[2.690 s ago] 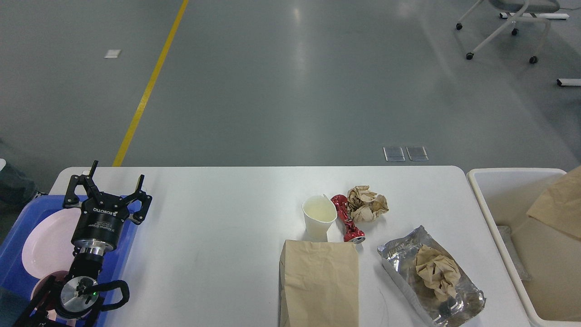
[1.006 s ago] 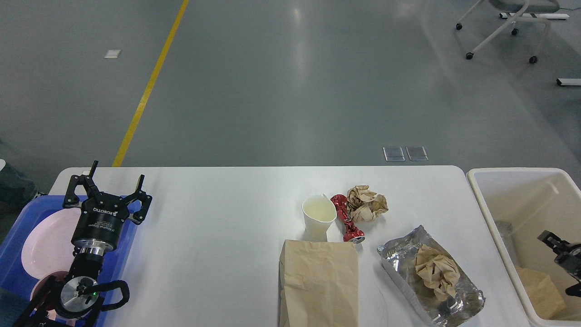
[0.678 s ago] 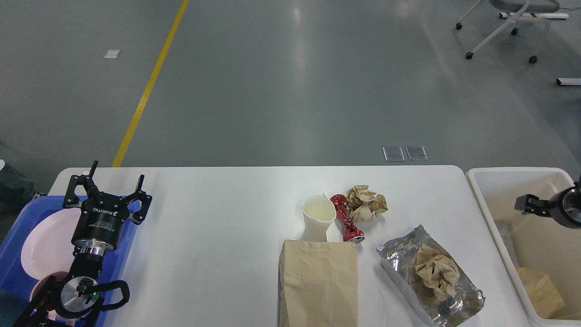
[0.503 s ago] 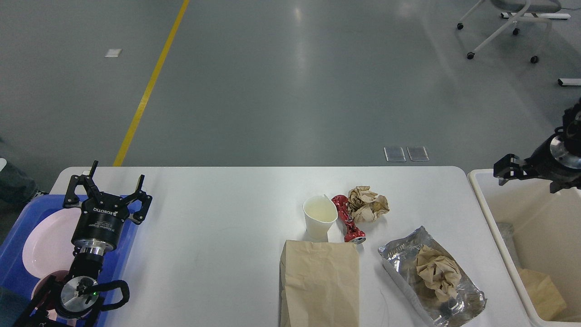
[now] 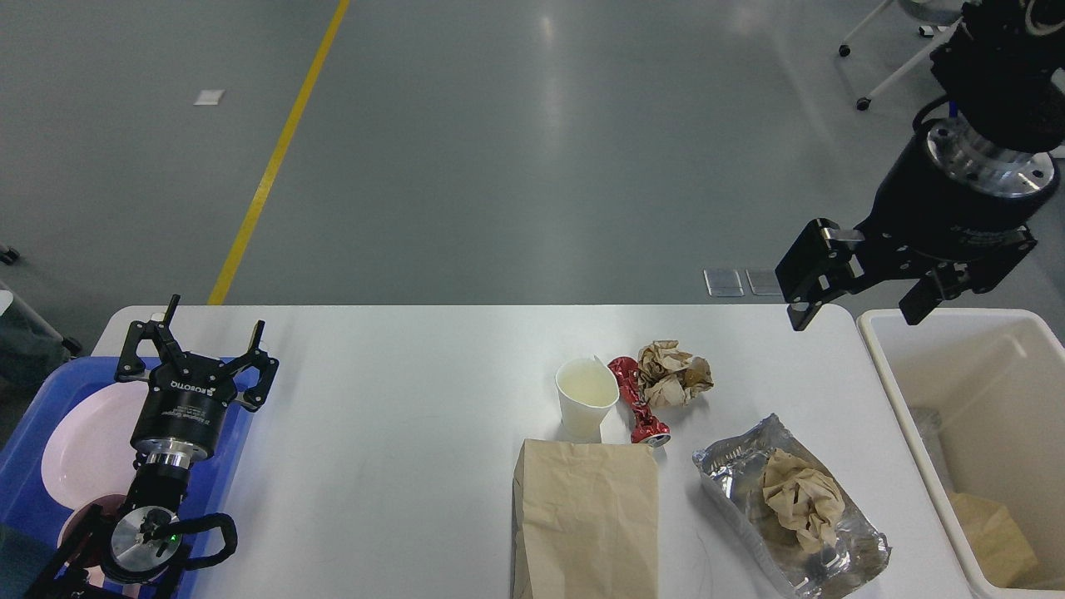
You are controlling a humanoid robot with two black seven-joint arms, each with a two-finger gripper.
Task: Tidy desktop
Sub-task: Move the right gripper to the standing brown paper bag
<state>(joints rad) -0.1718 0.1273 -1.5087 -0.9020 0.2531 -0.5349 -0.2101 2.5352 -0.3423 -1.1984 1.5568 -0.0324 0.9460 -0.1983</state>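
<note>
The right gripper (image 5: 861, 301) has risen out of the bin (image 5: 884, 376) since earlier and now hangs open and empty at 2 o'clock. The left gripper (image 5: 204, 339) stays open over the tray (image 5: 25, 424) at 9 o'clock. The surface (image 5: 399, 433) fills the lower view, litter unmoved.

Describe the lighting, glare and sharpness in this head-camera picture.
Head view: even overhead light with soft shadows; pale glare streaks on the grey floor; the desktop is bright but not blown out; the foil bag glints; the paper cup and the left gripper look sharp, the right gripper shows slight motion blur.
</note>
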